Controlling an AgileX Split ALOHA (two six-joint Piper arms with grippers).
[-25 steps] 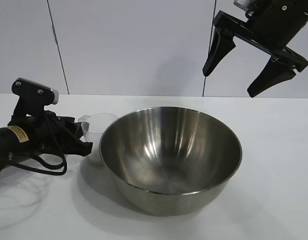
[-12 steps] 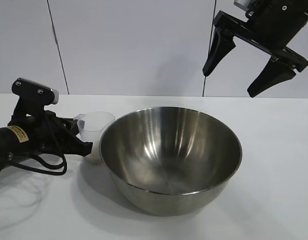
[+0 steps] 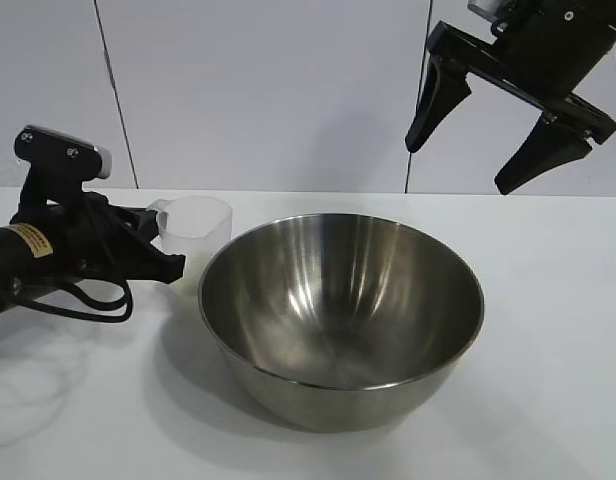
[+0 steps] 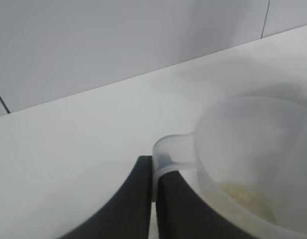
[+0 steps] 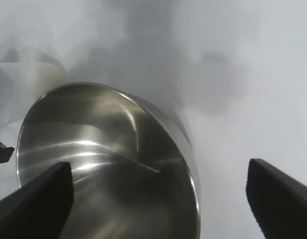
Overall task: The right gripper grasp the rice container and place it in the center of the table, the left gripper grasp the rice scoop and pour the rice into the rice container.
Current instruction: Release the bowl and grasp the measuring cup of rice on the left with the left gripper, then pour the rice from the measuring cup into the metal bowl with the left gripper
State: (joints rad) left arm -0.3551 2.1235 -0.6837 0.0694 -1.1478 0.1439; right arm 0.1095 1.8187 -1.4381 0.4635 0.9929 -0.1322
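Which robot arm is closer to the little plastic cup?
Left. The left tool is shut on the handle of the little plastic cup, beside the steel bowl. The right tool hangs open, high above the bowl's far side, well away from the cup.

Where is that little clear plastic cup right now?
In the exterior view the rice scoop is at the left, beside the steel bowl, its handle pinched in the left pincer.
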